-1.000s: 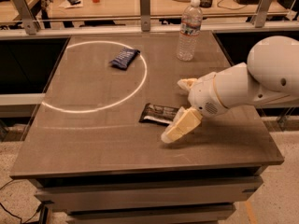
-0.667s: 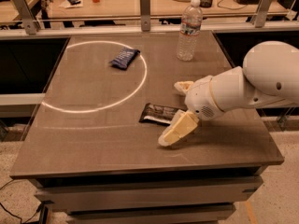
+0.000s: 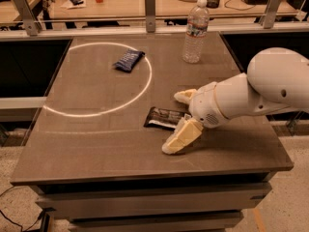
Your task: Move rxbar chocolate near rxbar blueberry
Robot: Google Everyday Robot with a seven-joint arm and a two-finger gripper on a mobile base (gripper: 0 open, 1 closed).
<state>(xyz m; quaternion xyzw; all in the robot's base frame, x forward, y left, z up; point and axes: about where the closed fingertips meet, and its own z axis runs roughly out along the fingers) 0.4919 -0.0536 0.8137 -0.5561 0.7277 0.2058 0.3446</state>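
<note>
The rxbar chocolate (image 3: 163, 118), a flat dark brown-black wrapper with a white patch at its left end, lies on the table at centre right. Its right end sits between the fingers of my gripper (image 3: 176, 122), which is open. One pale finger (image 3: 179, 136) lies in front of the bar and the other (image 3: 184, 96) behind it. The rxbar blueberry (image 3: 128, 60), a dark blue crinkled wrapper, lies at the back left inside a white ring of light, well away from the gripper.
A clear water bottle (image 3: 195, 32) stands at the back right of the brown table (image 3: 96, 144). My white arm (image 3: 270, 83) reaches in from the right. A railing and a cluttered desk run behind the table.
The gripper has shifted a little to the left along the chocolate bar. The bar and the blue wrapper have not moved.
</note>
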